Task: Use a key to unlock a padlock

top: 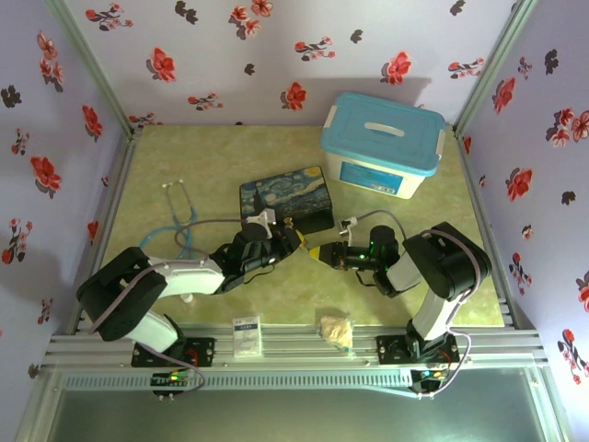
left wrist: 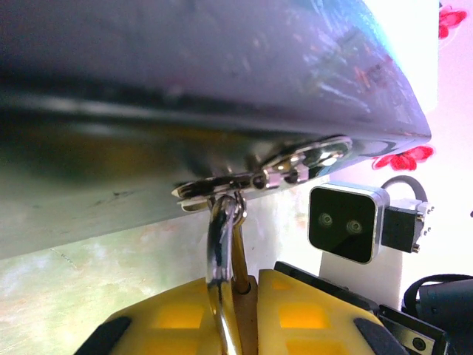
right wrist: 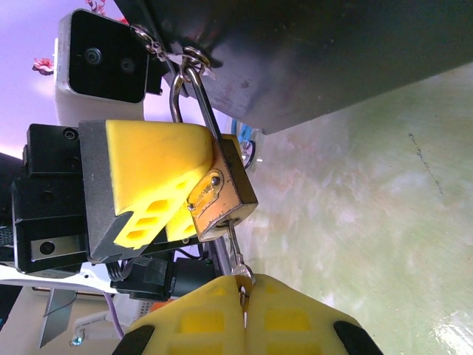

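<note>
The brass padlock (right wrist: 220,194) hangs by its silver shackle (right wrist: 191,85) from the hasp (left wrist: 260,177) of the painted box (top: 287,198). My left gripper (left wrist: 247,296) is shut on the padlock's body, and its yellow fingers (right wrist: 148,159) clamp the lock from the side. The shackle (left wrist: 220,251) rises from between those pads to the hasp. The thin key (right wrist: 235,251) sits in the keyhole on the lock's underside. My right gripper (right wrist: 244,299) is shut on the key's head. From above, the left gripper (top: 293,241) and the right gripper (top: 319,254) meet tip to tip in front of the box.
A white tub with a blue lid (top: 382,143) stands at the back right. A stethoscope (top: 179,216) lies left of the box. A small white packet (top: 247,336) and a crumpled scrap (top: 336,330) rest at the table's near edge.
</note>
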Controlling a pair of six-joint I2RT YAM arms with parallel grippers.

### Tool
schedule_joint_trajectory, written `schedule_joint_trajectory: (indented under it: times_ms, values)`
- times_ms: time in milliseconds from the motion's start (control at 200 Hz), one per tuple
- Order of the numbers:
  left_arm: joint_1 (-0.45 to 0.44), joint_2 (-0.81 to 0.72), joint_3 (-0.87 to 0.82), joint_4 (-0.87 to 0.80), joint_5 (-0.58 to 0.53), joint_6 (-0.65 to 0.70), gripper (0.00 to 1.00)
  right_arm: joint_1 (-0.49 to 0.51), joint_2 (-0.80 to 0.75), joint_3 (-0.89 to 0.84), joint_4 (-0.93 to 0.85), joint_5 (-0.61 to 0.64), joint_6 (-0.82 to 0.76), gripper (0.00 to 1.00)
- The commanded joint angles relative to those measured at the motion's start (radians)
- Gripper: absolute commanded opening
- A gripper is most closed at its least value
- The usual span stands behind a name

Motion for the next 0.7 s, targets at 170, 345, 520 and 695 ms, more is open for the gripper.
schedule_joint_trajectory:
  times_ms: [170,345,520,695]
  values:
    - [-0.016,0.008,0.052,-0.003,0.026,0.047,0.0,0.025,-0.011,0.01,0.063,0.07,-0.012,0.0]
    - [-0.01,0.026,0.047,0.02,0.016,0.054,0.0,0.019,-0.023,0.021,0.061,0.041,-0.004,0.0]
    - [-0.009,0.045,0.035,0.055,0.012,0.073,0.0,0.018,-0.033,0.038,0.061,0.011,0.025,0.0]
    - [-0.003,0.072,0.033,0.057,0.009,0.088,0.0,0.016,-0.052,0.054,0.061,-0.022,0.064,0.0]
